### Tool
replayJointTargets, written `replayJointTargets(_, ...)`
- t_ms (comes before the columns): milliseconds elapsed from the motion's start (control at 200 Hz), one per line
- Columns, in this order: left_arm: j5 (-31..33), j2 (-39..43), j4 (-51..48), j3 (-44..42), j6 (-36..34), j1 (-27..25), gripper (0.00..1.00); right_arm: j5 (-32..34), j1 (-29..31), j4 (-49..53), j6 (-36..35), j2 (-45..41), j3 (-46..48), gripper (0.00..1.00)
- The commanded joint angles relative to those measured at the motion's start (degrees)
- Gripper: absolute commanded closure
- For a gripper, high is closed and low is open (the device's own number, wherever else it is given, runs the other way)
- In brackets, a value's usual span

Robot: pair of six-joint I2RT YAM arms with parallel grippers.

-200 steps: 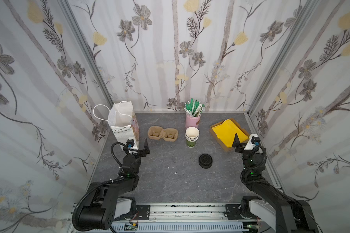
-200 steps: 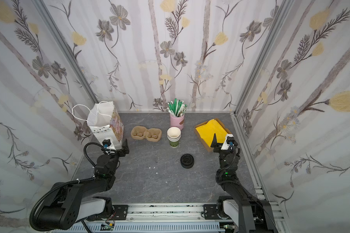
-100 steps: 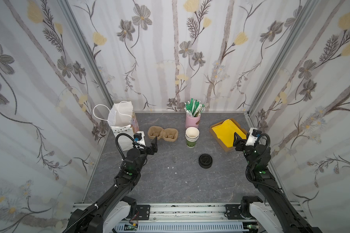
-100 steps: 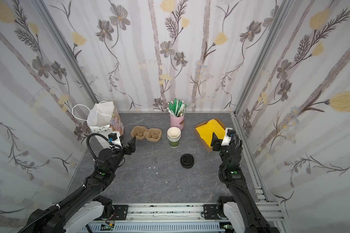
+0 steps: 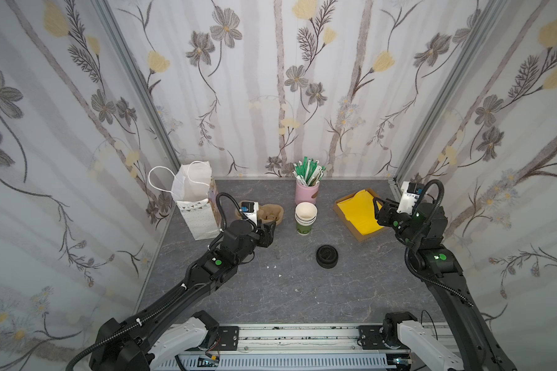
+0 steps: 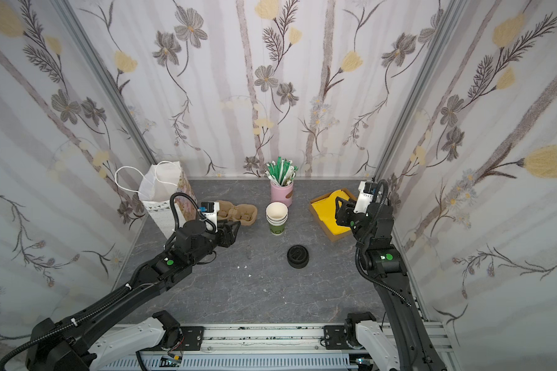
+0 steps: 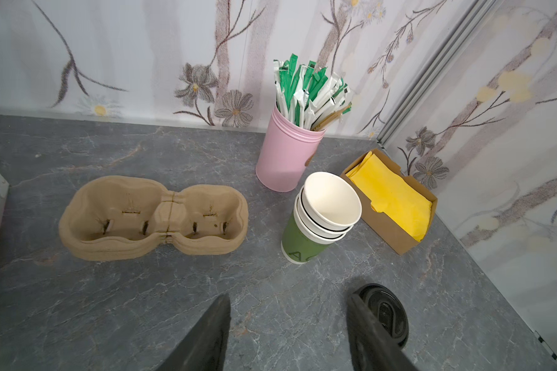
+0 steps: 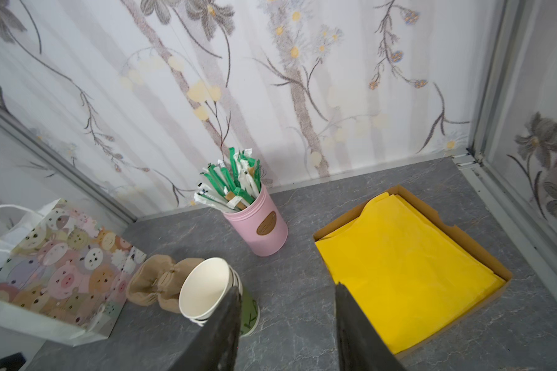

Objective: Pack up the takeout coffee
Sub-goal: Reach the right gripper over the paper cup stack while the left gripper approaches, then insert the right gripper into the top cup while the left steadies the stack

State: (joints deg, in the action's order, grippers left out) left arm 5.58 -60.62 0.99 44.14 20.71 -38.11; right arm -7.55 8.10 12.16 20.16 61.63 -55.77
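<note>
Overhead, a grey stone-look table (image 5: 303, 289) sits inside flowered walls; two black robot arms reach in from the near edge. No takeout coffee, meaning a cup wearing its lid, shows in any view. There is only a stack of lidless paper cups (image 5: 305, 215) near the middle, and a low pile of black lids (image 5: 326, 256) apart from it, nearer the arms. A white handled bag (image 5: 195, 205) stands upright at the back left; a brown pulp cup carrier (image 7: 155, 218) lies between bag and cups; a pink canister (image 5: 306, 192) of wrapped sticks stands just behind the cups; a box of yellow napkins (image 5: 360, 212) sits at the right.

The left gripper (image 7: 288, 308) hovers near the carrier, jaws partway apart, holding nothing; the right gripper (image 8: 287, 295) hangs near the napkin box, jaws likewise partway apart and empty.

This looks like the very start, with no cup yet picked. The next move probably calls for lifting one cup cleanly off the nested stack, then seating a lid on it.
</note>
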Motion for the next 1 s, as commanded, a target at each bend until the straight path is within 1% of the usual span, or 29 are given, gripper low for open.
replayJointTargets(0, 1.6, -3.9, -6.9, 4.6, 6.1, -1.3, 0.48, -0.8, 4.7, 9.1, 1.4, 4.3, -5.3, 0.58)
replayJointTargets(100, 0.1, -8.0, -8.6, 8.2, 8.8, -1.8, 0.5, -0.1, 10.1, 11.3, 2.6, 10.4, -10.5, 0.63)
replayJointTargets(190, 0.4, -10.6, -9.1, 10.4, 12.8, -1.8, 0.54, 0.2, 14.3, 13.4, 4.2, 17.1, -16.2, 0.64)
replayJointTargets(225, 0.5, -11.2, -9.1, 10.9, 14.3, -1.8, 0.54, -0.2, 15.5, 14.0, 5.1, 19.9, -18.4, 0.67)
replayJointTargets(275, 0.2, -13.5, -9.0, 11.6, 15.7, -1.8, 0.54, -1.6, 16.6, 14.2, 6.8, 23.5, -20.9, 0.72)
replayJointTargets(370, -1.1, -17.3, -9.0, 13.2, 17.2, -1.8, 0.54, -3.6, 18.3, 14.7, 9.1, 29.3, -24.5, 0.73)
replayJointTargets(385, -1.3, -17.9, -9.0, 13.6, 17.4, -1.8, 0.54, -3.6, 18.6, 14.9, 9.3, 31.4, -25.1, 0.73)
replayJointTargets(485, -3.5, -22.6, -9.0, 16.5, 19.4, -1.7, 0.54, -2.8, 20.1, 20.1, 9.1, 37.8, -31.5, 0.74)
replayJointTargets(515, -4.3, -24.0, -9.0, 17.6, 19.7, -1.7, 0.54, -2.7, 20.4, 21.9, 8.5, 39.8, -34.0, 0.77)
replayJointTargets(605, -5.9, -27.8, -9.0, 20.6, 20.2, -1.6, 0.55, -2.3, 22.4, 24.9, 4.4, 44.2, -40.1, 0.78)
replayJointTargets(670, -7.4, -30.2, -9.0, 22.5, 21.0, -1.2, 0.58, -2.0, 23.6, 25.5, 1.0, 46.3, -42.8, 0.86)
replayJointTargets(704, -8.4, -31.2, -8.9, 23.2, 22.0, -0.9, 0.59, -1.6, 24.0, 25.8, -0.5, 47.4, -44.0, 0.88)
replayJointTargets(794, -11.3, -34.0, -8.9, 24.5, 24.6, 0.2, 0.6, -2.5, 24.6, 26.6, -4.4, 50.0, -46.3, 0.88)
replayJointTargets(859, -13.2, -35.3, -8.9, 25.1, 26.0, 1.1, 0.63, -2.5, 24.5, 27.6, -6.4, 51.5, -47.7, 0.88)
replayJointTargets(994, -14.1, -35.9, -8.7, 24.5, 27.1, 2.4, 0.63, -2.3, 24.8, 28.1, -10.3, 53.0, -48.2, 0.87)
